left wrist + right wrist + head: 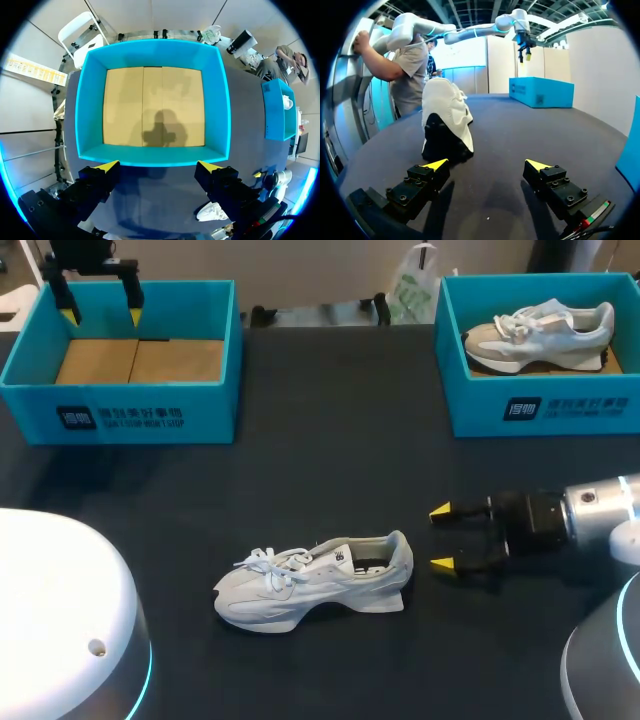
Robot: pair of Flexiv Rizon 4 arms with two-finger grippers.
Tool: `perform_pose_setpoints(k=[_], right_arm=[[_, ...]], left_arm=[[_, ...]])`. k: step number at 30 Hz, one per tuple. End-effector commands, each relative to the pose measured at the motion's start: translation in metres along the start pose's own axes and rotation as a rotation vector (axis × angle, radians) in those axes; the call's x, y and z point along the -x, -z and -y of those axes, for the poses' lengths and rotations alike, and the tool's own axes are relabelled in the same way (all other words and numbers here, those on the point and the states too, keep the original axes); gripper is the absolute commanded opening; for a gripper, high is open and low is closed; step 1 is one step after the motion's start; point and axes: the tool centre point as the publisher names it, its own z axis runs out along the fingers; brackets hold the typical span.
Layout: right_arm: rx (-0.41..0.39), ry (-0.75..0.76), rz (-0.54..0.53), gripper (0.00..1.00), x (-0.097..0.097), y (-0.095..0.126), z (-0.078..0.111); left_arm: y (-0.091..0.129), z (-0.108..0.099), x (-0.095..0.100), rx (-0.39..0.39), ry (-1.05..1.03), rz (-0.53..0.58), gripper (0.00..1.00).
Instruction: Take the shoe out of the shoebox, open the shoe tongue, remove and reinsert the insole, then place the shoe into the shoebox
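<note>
White shoe (315, 585) upright on table near six o'clock, heel toward three. Right gripper (442, 537) just beside heel, fingers spread, holding nothing. Left gripper (101, 312) hangs over shoebox (120, 412) at ten o'clock, fingers apart. Shoe likely light, upper soft, sole stiffer; heel collar looks the best hold.

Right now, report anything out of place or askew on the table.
Nothing stands out: the white shoe stands on its sole on the table, the left box is empty, the right box holds another shoe.
</note>
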Motion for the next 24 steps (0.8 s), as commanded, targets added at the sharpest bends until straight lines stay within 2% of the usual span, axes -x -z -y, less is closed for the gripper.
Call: perform_pose_setpoints(k=[1,3,7,24], right_arm=[[-0.006,0.008,-0.026,1.00,-0.008,0.014,-0.004],[0.015,0.013,-0.036,1.00,-0.019,0.016,-0.004],[0.029,0.039,-0.060,1.00,-0.026,0.013,-0.005],[0.024,0.039,-0.069,1.00,-0.030,0.009,-0.005]], left_arm=[[0.000,0.000,0.000,0.000,0.000,0.000,1.00],[0.000,0.000,0.000,0.000,0.000,0.000,1.00],[0.000,0.000,0.000,0.000,0.000,0.000,1.00],[0.000,0.000,0.000,0.000,0.000,0.000,1.00]])
